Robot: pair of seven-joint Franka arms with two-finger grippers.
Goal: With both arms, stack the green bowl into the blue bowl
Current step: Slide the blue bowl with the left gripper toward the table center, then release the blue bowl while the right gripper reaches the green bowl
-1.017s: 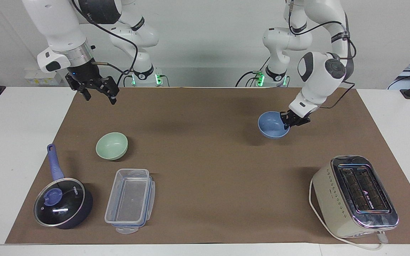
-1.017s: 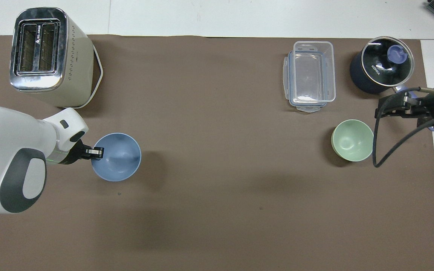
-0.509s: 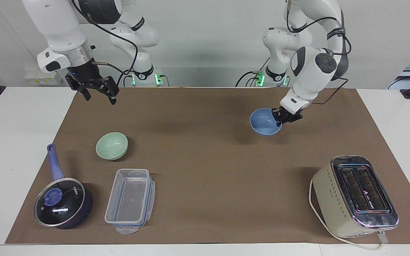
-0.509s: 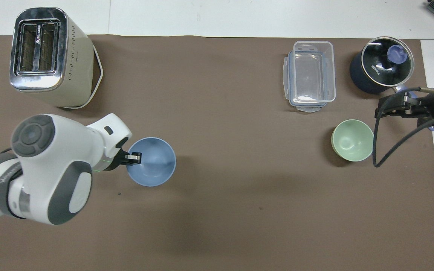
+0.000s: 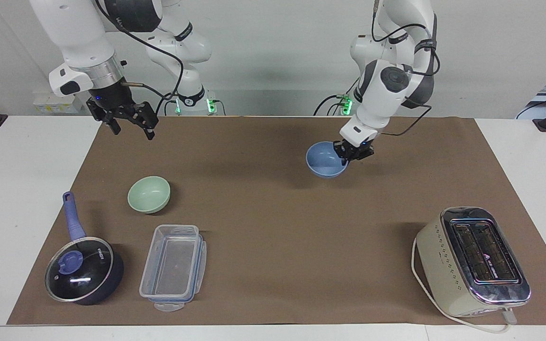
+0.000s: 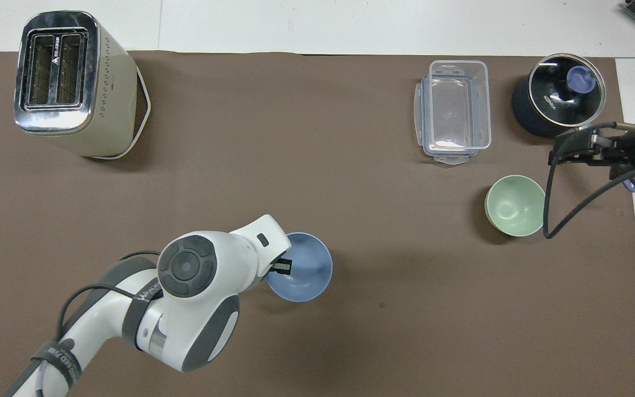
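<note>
Blue bowl up in the air

Left gripper (image 5: 350,153) pinches the blue bowl (image 5: 324,160) rim mid-mat; right gripper (image 5: 128,122) hangs spread wide over the mat's corner.

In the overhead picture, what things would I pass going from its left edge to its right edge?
Toaster → left gripper, shut on the blue bowl's rim → blue bowl → clear plastic container → green bowl → lidded saucepan → right gripper, open.

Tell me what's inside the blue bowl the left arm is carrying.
Nothing loose shows in the blue bowl: its inside is bare. The left gripper is shut on the rim with one fingertip reaching inside. The strip of bowl under the wrist is hidden.
</note>
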